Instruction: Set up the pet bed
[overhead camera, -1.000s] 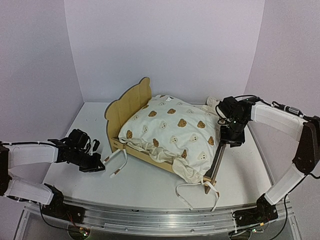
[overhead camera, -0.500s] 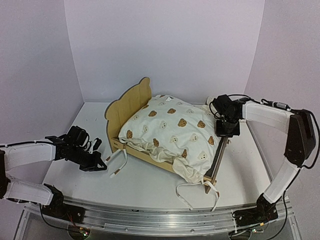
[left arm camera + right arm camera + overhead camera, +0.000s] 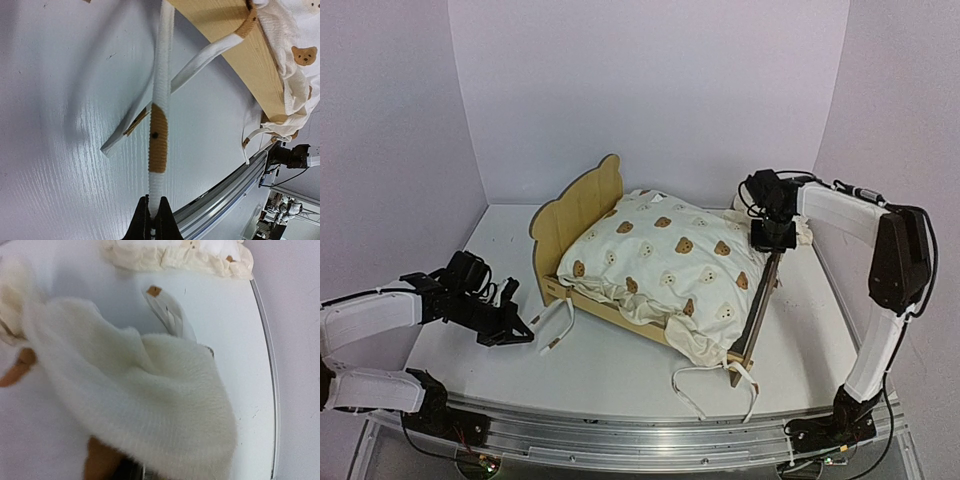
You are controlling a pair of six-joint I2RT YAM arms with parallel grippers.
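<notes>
Pet bed [image 3: 605, 308]: in the middle of the worktop [image 3: 620, 370], headboard [image 3: 575, 210] to the left, foot end toward the near right; frame upright.
Side rail [image 3: 760, 300]: dark, bare along the right, running from the right hand down to the near corner.
Cushion [image 3: 660, 255]: on the bed, bunched and humped, one corner spilling over the foot end; neither flat nor squared to the frame.
Tie string [image 3: 159, 125]: one of the cushion's, stretched from the bed's near-left corner across the worktop to the left hand; other strings loose at the foot end.
Left hand [image 3: 151, 220]: low over the worktop, left of the bed, fingers pressed together on the end of the tie string.
Right hand [image 3: 772, 238]: at the far right corner of the bed, down on the cushion's edge; wrist view filled with fleecy fabric, fingers hidden, so cannot tell whether apart or clamped.
Pillow [image 3: 175, 255]: ruffled, on the worktop behind the bed at the far right, not yet on the bed.
Step in hand: probably seating the cushion, drawing corners outward to spread it over the base.
Next move calls for: a gentle pull at both corners together, enough to flatten the hump without dragging the light frame; after that, strings to the rails and pillow to the headboard end.
</notes>
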